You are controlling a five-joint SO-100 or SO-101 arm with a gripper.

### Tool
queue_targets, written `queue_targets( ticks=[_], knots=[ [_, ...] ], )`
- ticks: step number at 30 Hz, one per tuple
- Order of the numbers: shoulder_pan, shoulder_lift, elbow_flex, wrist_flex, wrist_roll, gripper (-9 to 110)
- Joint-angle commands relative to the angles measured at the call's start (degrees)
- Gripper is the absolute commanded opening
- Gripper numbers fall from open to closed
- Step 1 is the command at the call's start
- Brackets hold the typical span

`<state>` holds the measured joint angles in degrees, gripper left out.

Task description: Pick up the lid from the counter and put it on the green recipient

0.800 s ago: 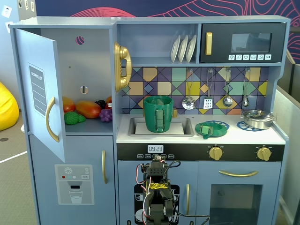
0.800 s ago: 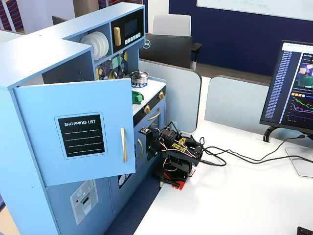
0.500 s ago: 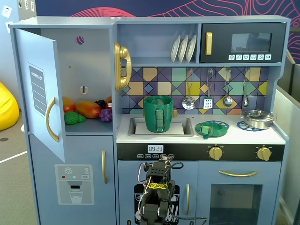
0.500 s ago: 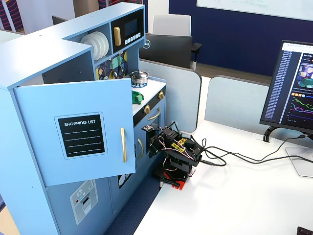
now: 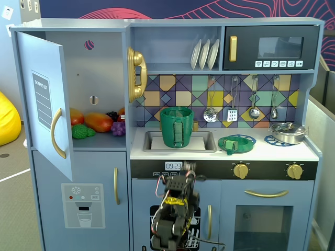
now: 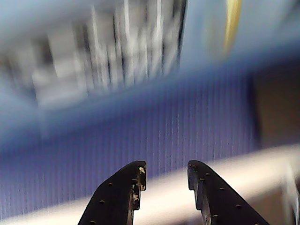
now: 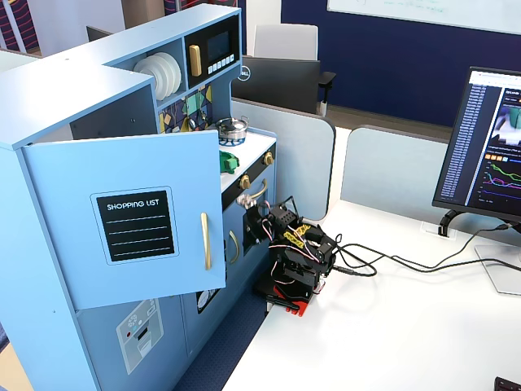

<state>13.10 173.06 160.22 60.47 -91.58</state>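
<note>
The green recipient (image 5: 176,127), a tall dark-green pot with a ribbed strip, stands in the sink of the toy kitchen. The lid (image 5: 229,144), a flat green disc with a tab, lies on the counter to its right, on a blue burner ring; it also shows in a fixed view (image 7: 230,160). My arm (image 5: 175,206) is folded low in front of the kitchen, well below the counter. In the wrist view my gripper (image 6: 165,165) is open and empty, facing the blurred blue kitchen front. The pot is hidden behind the open door in the side fixed view.
A silver metal pot (image 5: 287,132) sits on the right burner. The fridge door (image 5: 47,99) stands open at the left, with toy food inside. White plates (image 5: 205,53) stand on the upper shelf. Cables (image 7: 383,261) and a monitor (image 7: 488,155) lie on the desk.
</note>
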Motion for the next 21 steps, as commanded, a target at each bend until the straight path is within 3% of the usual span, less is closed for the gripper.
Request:
queue_targets(
  ticks=[1, 11, 16, 21],
  knots=[
    [5.36, -7.65, -15.56, -10.37, -0.62, 0],
    [16.61, -12.92, -15.64, -48.96, -11.69, 0],
    [20.13, -15.47, -13.45, -57.30, -11.78, 1],
    [22.15, -16.87, -11.69, -62.84, -4.22, 26]
  ],
)
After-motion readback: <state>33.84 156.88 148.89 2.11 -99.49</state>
